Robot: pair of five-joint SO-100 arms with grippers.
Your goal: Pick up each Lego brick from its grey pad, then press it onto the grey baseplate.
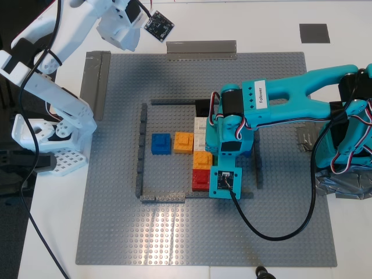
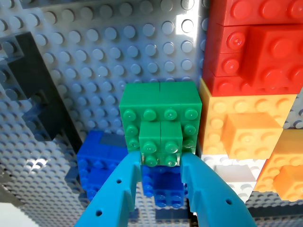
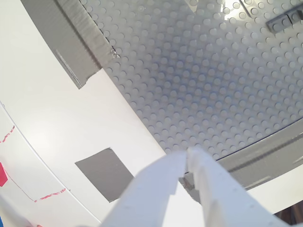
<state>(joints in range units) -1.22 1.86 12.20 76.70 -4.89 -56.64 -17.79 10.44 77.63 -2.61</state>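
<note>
1. Two blue fingers of my first gripper (image 2: 162, 163) are closed on a small green brick (image 2: 161, 142), which sits atop a wider green brick (image 2: 160, 109) on the grey baseplate (image 2: 118, 52).
2. Just beside the green stack lie orange bricks (image 2: 246, 127) and red bricks (image 2: 255, 42); a blue brick (image 2: 97, 163) sits under the fingers.
3. Seen from the exterior view, the teal arm (image 1: 279, 102) reaches in from that view's right, its gripper inside the thin dark wall (image 1: 142, 145) on the baseplate (image 1: 203, 232), hiding the green brick.
4. My second gripper (image 3: 185, 158), white, hangs empty with its fingers together over the bench (image 3: 42, 118), near a grey pad (image 3: 106, 172) and a tape strip (image 3: 66, 40).
5. Farthest, at the exterior view's upper right, another grey pad (image 1: 314, 33) lies bare.
</note>
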